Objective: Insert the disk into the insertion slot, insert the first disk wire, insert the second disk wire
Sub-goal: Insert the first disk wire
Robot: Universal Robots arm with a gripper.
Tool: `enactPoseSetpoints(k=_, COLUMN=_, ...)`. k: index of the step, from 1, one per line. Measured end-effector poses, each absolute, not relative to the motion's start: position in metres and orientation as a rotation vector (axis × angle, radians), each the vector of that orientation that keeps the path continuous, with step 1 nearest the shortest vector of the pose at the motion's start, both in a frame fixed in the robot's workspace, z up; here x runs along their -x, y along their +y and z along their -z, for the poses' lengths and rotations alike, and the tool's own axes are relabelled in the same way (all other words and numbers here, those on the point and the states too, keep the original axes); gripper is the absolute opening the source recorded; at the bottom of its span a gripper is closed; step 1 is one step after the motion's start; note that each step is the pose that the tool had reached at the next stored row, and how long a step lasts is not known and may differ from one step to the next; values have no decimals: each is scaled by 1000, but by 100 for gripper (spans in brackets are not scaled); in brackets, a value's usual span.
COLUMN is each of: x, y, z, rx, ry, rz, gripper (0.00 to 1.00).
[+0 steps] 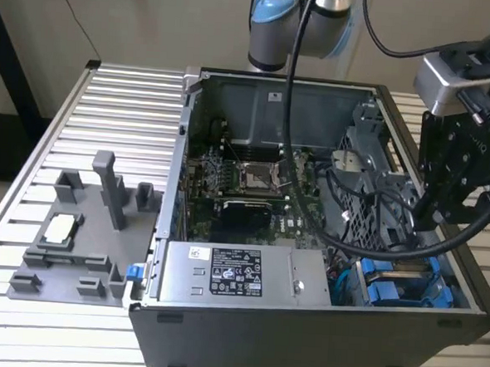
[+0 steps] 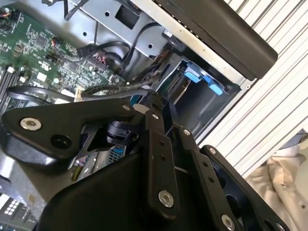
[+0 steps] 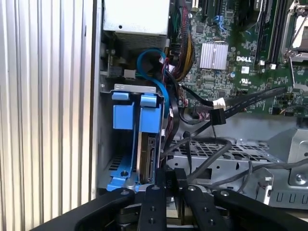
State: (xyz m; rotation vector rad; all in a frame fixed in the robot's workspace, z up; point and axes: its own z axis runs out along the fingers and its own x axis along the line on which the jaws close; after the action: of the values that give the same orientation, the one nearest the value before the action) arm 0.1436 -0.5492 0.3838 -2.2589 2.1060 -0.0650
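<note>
While the gripper (image 3: 171, 177) is hovering over the drive bay (image 3: 134, 87) of the computer case (image 1: 302, 337), the disk (image 3: 147, 144) is sitting slotted there beside another blue carrier (image 3: 121, 115); the gripper is nearly closed.

Watching remotely, here's what the surfaces look like. The tabletop (image 1: 126, 93) looks like ribbed bare aluminium, matt silver. The case (image 1: 302, 337) is dark painted metal outside and dull grey sheet metal inside. The disk (image 3: 148, 144) has a bright blue plastic carrier, a bit glossy. The end effector (image 3: 169, 175) is matt black with shiny screw heads. The grey fixture (image 1: 84, 224) looks like matt plastic.
</note>
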Motion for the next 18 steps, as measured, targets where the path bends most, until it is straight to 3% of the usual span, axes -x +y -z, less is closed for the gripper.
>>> enactPoseSetpoints(k=6, x=-158, y=-553, z=-383, rx=2287, ry=2133, rz=1, gripper=19)
enactPoseSetpoints(k=18, x=-171, y=-554, z=-378, rx=2278, ry=2159, rz=-30, gripper=19)
